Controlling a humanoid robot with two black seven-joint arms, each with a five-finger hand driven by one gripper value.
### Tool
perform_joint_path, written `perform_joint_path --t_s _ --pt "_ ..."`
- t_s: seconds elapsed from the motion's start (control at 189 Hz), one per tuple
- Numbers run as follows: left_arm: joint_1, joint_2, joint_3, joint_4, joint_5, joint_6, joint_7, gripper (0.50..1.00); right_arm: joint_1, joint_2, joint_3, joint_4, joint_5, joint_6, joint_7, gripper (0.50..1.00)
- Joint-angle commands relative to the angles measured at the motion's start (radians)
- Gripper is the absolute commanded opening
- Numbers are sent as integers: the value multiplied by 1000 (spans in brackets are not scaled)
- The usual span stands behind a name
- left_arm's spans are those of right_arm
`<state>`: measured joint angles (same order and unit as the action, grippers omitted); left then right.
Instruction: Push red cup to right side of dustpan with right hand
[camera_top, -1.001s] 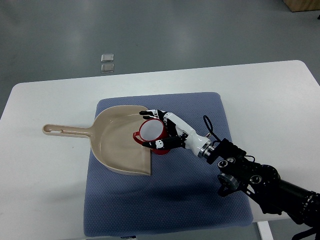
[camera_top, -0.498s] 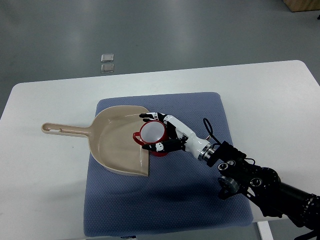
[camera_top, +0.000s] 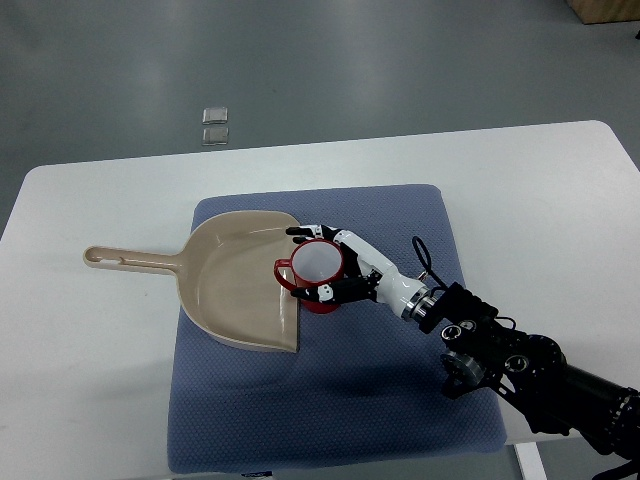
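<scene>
A white bench (camera_top: 120, 330) with rounded corners stands on a grey, glossy floor (camera_top: 400, 60); 2 small pale square objects (camera_top: 214, 125) lie on the floor beyond the far edge, and a brown, box-like corner (camera_top: 605, 10) shows at the upper right. A blue-grey padded mat (camera_top: 330, 400) covers the middle of the bench. On the mat lies a beige dustpan (camera_top: 235, 285), its handle (camera_top: 130, 260) reaching left onto the bare bench and its open mouth facing right. The red cup (camera_top: 316, 272) stands upright at the right edge of the dustpan's mouth, partly over the pan's lip and partly over the mat; it has a white interior, a red rim and a red handle pointing left toward the pan. The right hand (camera_top: 330, 268), white with black fingertips, comes in from the lower right on a black arm (camera_top: 520, 365); its fingers (camera_top: 300, 233) curl round the cup on its far and near sides, gripping it. The left arm is out of view.
</scene>
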<state>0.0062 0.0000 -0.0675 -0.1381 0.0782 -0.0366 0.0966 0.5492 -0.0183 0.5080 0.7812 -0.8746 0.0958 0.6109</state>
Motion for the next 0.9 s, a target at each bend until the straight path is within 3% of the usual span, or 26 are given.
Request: perform_joint_path --t_s 0.0,0.895 --pt "0 0 0 0 0 0 0 1000 0 -14 -2 -2 2 1 0 911" --pt "0 0 0 0 0 0 0 1000 -9 -94 7 0 3 36 0 911"
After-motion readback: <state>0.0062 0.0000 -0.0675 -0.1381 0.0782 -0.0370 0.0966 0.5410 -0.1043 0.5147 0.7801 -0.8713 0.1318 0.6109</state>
